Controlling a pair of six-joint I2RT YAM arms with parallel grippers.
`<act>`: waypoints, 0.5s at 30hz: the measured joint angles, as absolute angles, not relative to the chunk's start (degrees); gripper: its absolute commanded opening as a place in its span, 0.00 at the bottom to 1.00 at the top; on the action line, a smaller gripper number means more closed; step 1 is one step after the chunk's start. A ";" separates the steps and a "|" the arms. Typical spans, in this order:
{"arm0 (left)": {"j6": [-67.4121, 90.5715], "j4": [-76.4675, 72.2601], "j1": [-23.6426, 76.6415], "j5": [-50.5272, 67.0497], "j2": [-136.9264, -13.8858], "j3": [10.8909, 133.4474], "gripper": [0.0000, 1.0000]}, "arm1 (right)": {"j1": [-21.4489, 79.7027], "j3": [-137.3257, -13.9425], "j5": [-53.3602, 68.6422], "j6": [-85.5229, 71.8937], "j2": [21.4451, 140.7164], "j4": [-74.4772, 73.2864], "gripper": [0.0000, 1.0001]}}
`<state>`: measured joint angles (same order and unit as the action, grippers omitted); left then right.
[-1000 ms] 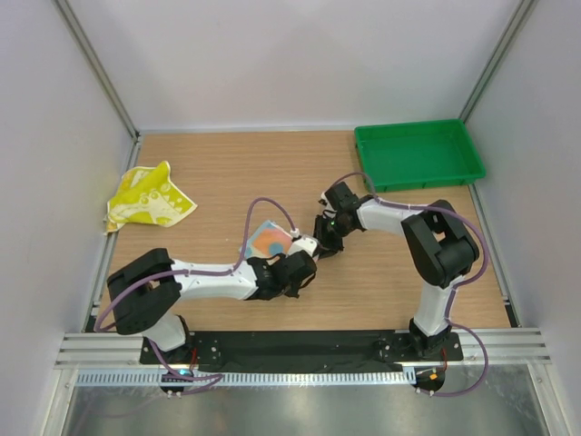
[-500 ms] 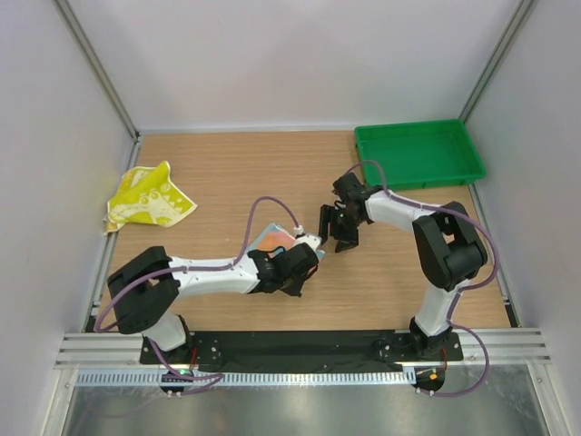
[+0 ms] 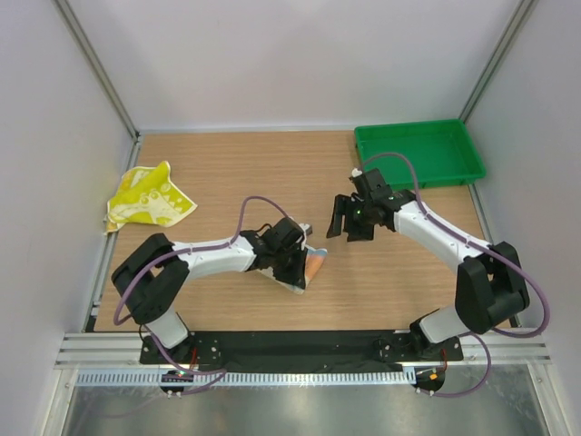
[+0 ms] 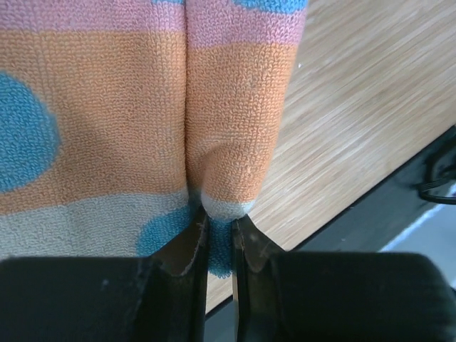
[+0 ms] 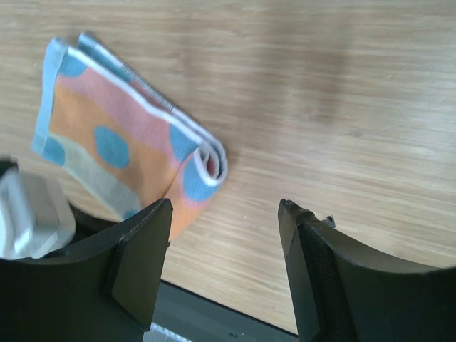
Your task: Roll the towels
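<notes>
The loosely folded orange and pink towel [image 3: 311, 263] lies on the worktop [image 3: 245, 173] well to the near-left of the green tray [image 3: 413, 125]. It is likely to spring open, because only the left gripper [image 4: 217, 221] holds it, its jaws pinched narrow on one thin edge of the cloth. A tug from that pinch could drag the outer layer and open the fold. The right gripper [image 5: 222, 210] hangs between the tray and the towel with its jaws wide and nothing in them, so it gives no support. The towel is looped terry, soft and limp, with orange and pink bands and blue dots. Its end shows a simple fold of white-edged layers. The yellow towel [image 3: 148, 197] is crumpled flat far left of the tray and is not yet rolled. The worktop is smooth wood grain and may let the cloth slide.
</notes>
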<state>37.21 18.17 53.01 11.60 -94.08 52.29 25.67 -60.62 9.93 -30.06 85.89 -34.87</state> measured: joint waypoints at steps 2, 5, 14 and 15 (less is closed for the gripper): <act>38.59 17.21 51.20 14.96 -94.50 52.27 0.07 | 25.69 -58.65 11.99 -30.09 83.74 -34.09 0.69; 40.53 15.03 48.77 19.42 -94.67 51.99 0.06 | 25.69 -55.33 15.99 -30.28 81.41 -31.46 0.70; 46.78 5.96 42.92 29.12 -96.92 46.94 0.01 | 25.69 -42.74 26.44 -34.52 79.00 -17.26 0.70; 47.51 5.19 42.52 29.69 -97.17 46.44 0.00 | 25.69 -41.43 27.20 -35.31 79.00 -15.35 0.70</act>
<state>47.51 5.19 42.52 29.69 -97.17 46.44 25.69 -41.43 27.20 -35.31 79.00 -15.35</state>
